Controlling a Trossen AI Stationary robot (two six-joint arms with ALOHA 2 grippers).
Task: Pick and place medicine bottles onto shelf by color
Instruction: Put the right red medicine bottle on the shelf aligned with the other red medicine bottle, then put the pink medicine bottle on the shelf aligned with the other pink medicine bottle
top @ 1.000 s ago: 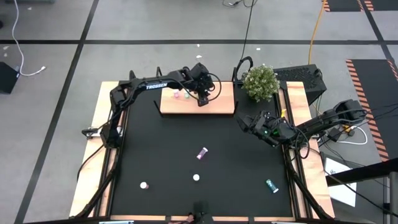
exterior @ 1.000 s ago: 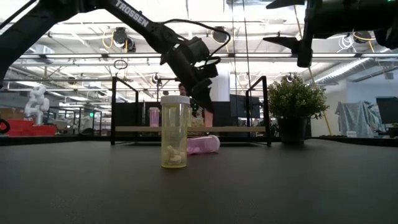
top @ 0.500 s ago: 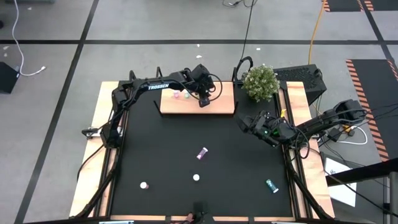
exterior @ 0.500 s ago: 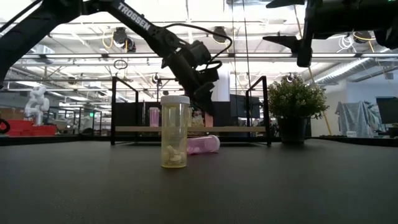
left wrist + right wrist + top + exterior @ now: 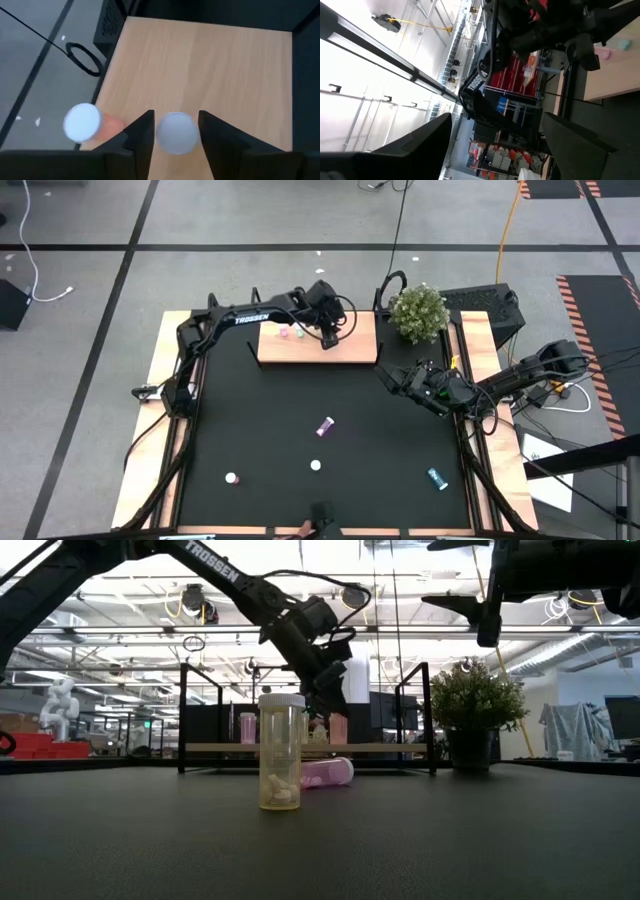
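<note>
My left gripper (image 5: pixel 327 338) is open above the light-wood shelf (image 5: pixel 355 345) at the table's far edge. Its fingers stand on either side of a white-capped bottle (image 5: pixel 175 133) without touching it. That bottle (image 5: pixel 338 728) stands upright on the shelf board, pinkish in the low view. A pink bottle (image 5: pixel 284 333) and a green one (image 5: pixel 299 333) stand to its left. On the black table lie a magenta bottle (image 5: pixel 325 425) and a teal bottle (image 5: pixel 436 478). A yellow bottle (image 5: pixel 281 752) and a pink one (image 5: pixel 231 478) stand upright. My right gripper (image 5: pixel 388 377) hovers open over the table's right side.
A potted plant (image 5: pixel 418 310) stands at the shelf's right end. The shelf's black end brackets (image 5: pixel 184 715) rise above the board. Wooden strips (image 5: pixel 150 430) run along the table's left and right sides. Cables trail from the right arm past the right edge.
My left gripper has risen a little above the shelf. The pinkish bottle that it covered in the low view now shows standing on the board below its fingers. My right arm has kept still.
</note>
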